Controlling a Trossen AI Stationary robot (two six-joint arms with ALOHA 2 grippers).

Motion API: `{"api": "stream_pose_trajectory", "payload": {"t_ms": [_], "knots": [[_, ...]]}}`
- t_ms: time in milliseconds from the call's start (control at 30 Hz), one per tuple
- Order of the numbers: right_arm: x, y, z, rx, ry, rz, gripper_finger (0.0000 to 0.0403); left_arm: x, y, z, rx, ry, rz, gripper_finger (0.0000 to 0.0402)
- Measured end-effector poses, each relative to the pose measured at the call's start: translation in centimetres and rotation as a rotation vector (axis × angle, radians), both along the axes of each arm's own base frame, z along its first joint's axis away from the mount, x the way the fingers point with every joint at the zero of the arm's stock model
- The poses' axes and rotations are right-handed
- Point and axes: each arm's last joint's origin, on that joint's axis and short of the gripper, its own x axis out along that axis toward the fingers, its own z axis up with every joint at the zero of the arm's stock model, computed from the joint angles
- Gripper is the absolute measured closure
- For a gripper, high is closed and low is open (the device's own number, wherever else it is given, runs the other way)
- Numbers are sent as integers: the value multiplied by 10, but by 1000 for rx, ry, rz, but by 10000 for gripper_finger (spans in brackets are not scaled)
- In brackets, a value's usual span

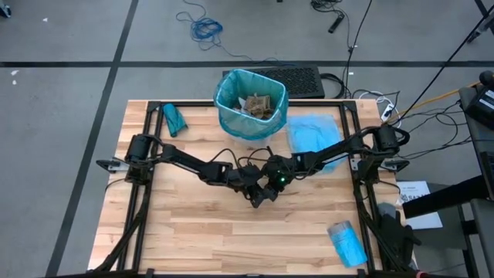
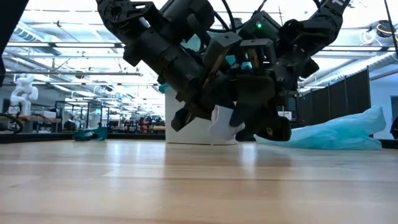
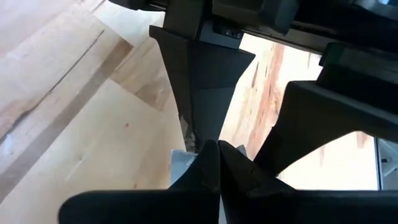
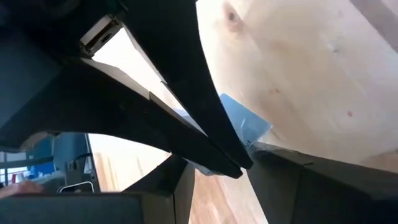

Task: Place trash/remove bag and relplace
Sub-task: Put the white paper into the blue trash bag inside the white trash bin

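Observation:
A bin lined with a blue bag (image 1: 231, 116) stands at the table's far middle, with crumpled brown paper trash (image 1: 257, 104) inside it. Both grippers meet over the table's centre, in front of the bin. My left gripper (image 3: 217, 149) is shut on a pale blue scrap (image 4: 245, 124), which looks whitish in the low view (image 2: 217, 121). My right gripper (image 4: 217, 180) has closed on something. Its fingers stand on either side of the left gripper's tips and the scrap. Whether they touch the scrap I cannot tell. My left gripper pinches the pale blue scrap by an edge (image 3: 179, 163) between its two fingertips, slanting down from the table's left. The scrap hangs below the tips (image 2: 214, 127), just above the wood. The right gripper hides its far end.
A flat pale blue bag (image 1: 312, 133) lies to the right of the bin. A teal bundle (image 1: 174, 120) lies at the far left, and a blue packet (image 1: 347, 243) lies near the front right corner. Bare wood spreads over the table's near half (image 1: 216, 232).

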Motion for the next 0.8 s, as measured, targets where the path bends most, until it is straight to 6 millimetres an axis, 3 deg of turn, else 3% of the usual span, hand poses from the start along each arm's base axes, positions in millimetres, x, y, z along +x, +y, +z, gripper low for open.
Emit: {"api": "stream_pose_trajectory", "payload": {"t_ms": [333,800], "knots": [[-1,1,0,-61,-16,50,266,-1,0,-1,12,26,-27,401],[0,1,0,-98,-51,101,180,-2,3,-2,18,39,-26,401]]}}
